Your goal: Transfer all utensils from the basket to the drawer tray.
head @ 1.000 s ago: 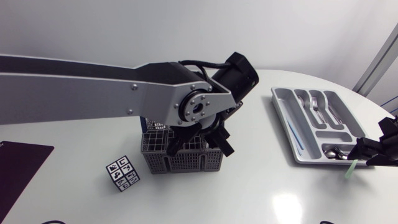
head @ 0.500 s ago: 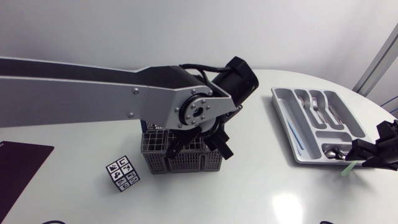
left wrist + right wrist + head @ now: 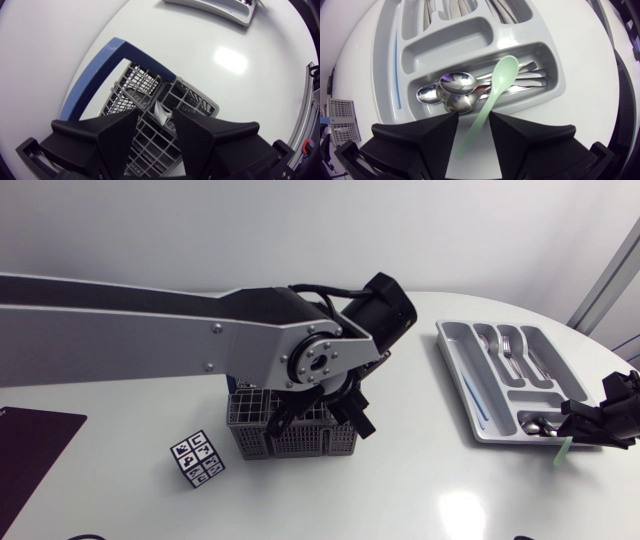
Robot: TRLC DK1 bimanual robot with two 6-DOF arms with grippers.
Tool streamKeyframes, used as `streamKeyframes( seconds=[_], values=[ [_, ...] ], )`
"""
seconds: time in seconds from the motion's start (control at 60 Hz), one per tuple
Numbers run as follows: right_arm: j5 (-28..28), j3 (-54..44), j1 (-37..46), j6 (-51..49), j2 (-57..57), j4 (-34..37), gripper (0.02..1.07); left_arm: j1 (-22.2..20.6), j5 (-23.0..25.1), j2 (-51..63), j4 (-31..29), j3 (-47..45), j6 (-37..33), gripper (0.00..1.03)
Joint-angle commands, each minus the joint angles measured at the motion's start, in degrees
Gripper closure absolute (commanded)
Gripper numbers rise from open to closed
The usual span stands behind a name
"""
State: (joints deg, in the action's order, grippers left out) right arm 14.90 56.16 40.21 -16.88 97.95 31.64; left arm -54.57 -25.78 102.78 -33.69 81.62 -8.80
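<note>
Left arm comes in from the bench's left edge, reaching to mid-bench. Left tool [image 3: 320,426] hangs over the wire basket [image 3: 300,442], fingers spread. In the left wrist view a silver utensil tip [image 3: 161,114] stands in a basket cell under the gap between the fingers. I cannot tell whether either finger touches it.

Right tool [image 3: 472,119] is at the bench's right edge, pinching the handle of a pale green spoon [image 3: 492,87]. The spoon's bowl is above the drawer tray [image 3: 382,60], over the compartment where metal spoons [image 3: 452,90] lie. It appears to rest on them.

The tray lies near the right edge, well apart from the basket. Forks [image 3: 510,345] sit in its long slots, and a thin blue stick [image 3: 472,395] in the narrow side slot.

A marker cube [image 3: 196,459] stands just beside the basket, on the side toward the left edge. A dark mat [image 3: 35,445] lies at the left edge.
</note>
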Motion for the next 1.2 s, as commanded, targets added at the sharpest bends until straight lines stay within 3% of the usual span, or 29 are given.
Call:
streamKeyframes(
  seconds=[0.0,0.05,0.25,0.517,0.933,1.183],
  values=[
    [-0.13,0.09,-0.57,1.50,2.77,-0.09,0.66,-0.54,0.12,-1.27,-0.67,-1.12,0.89,0.56],
    [-0.22,0.53,-0.57,1.50,3.47,-0.17,0.71,-0.63,0.12,-1.27,-0.67,-1.20,0.89,0.56],
    [-1.54,1.85,-1.27,0.98,5.93,-0.44,0.72,-0.63,0.12,-1.62,-0.67,-1.47,0.80,0.56],
    [-2.77,4.75,-1.62,-6.93,7.78,1.50,0.94,-0.63,0.20,-1.71,-0.58,-1.82,0.71,0.56],
    [-4.96,10.20,-1.53,-26.80,7.43,3.34,0.97,-0.72,0.20,-1.71,-0.58,-1.73,0.71,0.56],
    [-4.61,11.34,-2.41,-45.78,6.29,3.87,0.99,-0.63,0.20,-1.97,-0.67,-1.73,0.71,0.56]
  ],
)
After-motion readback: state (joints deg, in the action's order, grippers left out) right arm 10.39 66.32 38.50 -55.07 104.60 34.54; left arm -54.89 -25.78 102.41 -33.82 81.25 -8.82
